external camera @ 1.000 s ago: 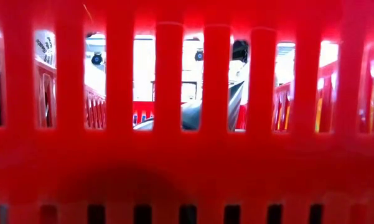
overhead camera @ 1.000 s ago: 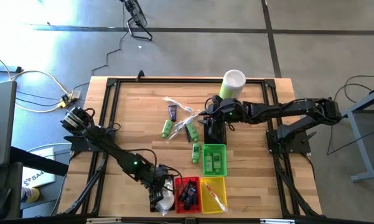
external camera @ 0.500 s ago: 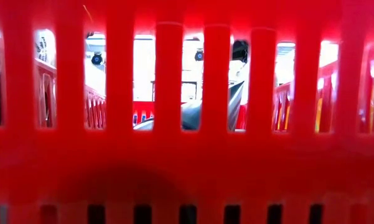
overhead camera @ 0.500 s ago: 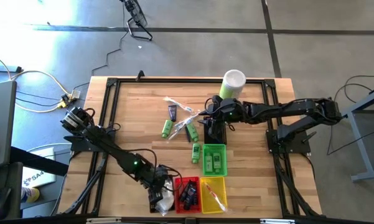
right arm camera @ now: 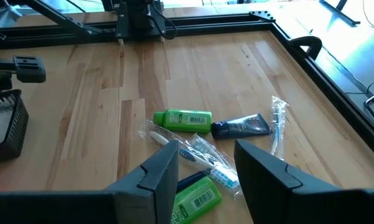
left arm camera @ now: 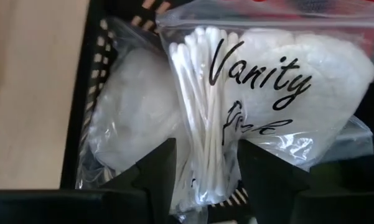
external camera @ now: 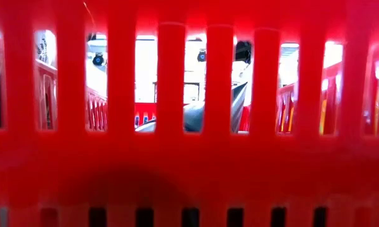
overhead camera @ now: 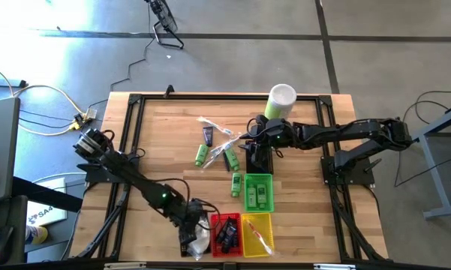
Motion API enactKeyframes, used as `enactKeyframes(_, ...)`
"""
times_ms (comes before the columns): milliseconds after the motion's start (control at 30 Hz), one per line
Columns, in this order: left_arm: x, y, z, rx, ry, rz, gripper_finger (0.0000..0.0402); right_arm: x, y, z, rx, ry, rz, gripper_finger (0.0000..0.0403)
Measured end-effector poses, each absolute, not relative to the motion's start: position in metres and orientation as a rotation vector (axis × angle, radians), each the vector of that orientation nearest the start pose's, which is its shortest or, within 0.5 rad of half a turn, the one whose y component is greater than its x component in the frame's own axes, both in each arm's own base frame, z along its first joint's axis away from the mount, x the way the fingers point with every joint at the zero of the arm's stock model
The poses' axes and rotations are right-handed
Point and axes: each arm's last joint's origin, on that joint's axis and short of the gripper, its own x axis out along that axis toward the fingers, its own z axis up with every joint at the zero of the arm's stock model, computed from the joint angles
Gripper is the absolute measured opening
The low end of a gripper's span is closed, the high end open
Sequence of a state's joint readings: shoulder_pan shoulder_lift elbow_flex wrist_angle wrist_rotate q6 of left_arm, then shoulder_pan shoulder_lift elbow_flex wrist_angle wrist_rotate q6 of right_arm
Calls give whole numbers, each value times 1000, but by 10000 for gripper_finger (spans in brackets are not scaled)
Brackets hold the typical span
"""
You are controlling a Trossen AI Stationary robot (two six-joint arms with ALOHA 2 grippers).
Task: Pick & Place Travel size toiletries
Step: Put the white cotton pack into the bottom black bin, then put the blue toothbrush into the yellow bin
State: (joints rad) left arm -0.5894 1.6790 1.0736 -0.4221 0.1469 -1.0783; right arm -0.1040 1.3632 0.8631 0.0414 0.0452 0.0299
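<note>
My left gripper (left arm camera: 205, 174) is at the table's near edge, pointing down into the black basket (left arm camera: 81, 118). It is open, with one finger on each side of a clear pouch of cotton swabs (left arm camera: 261, 93). That pouch lies on another white pouch (left arm camera: 134, 118) in the basket. Mid-table, my right gripper (right arm camera: 205, 180) hovers open with nothing between its fingers. Below it lie a green bottle (right arm camera: 183, 120), a dark blue tube (right arm camera: 239, 127), clear-wrapped sticks (right arm camera: 199, 152) and a second green bottle (right arm camera: 196, 196). The high view shows both grippers: left (overhead camera: 193, 229), right (overhead camera: 255, 150). My left gripper comes from above, slanting down, with its fingers (left arm camera: 155, 168) on either side of the swab pouch's lower end (left arm camera: 205, 155). The pouch fills the gap between them. I cannot tell whether they touch it. The pouch rests in the basket.
A row of baskets stands along the near edge: black (overhead camera: 186, 241), red (overhead camera: 214, 221) with dark tubes, and yellow (overhead camera: 257, 234) with a stick. A green basket (overhead camera: 258, 192) holds green bottles. A tall canister (overhead camera: 280, 101) stands at the far side. The red basket's wall (external camera: 189, 157) fills the low view.
</note>
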Motion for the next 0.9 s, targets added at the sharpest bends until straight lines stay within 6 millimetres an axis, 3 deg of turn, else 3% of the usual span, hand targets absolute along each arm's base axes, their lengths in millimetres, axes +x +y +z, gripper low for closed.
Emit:
enactKeyframes(233, 291, -167, 201, -828, 1316, -129, 168, 294, -32, 254, 43, 457, -153, 148)
enactKeyframes(433, 301, -152, 215, -700, 1291, -135, 168, 294, -32, 253, 46, 467, -154, 148)
enactKeyframes(600, 301, -150, 237, -503, 1260, -4, 168, 291, -32, 253, 57, 490, -157, 148)
enactKeyframes(767, 299, -155, 259, -312, 1162, 88, 168, 274, -30, 263, 76, 531, -174, 148)
enactKeyframes(900, 300, -156, 266, -261, 1109, 137, 168, 258, -28, 263, 116, 625, -235, 148)
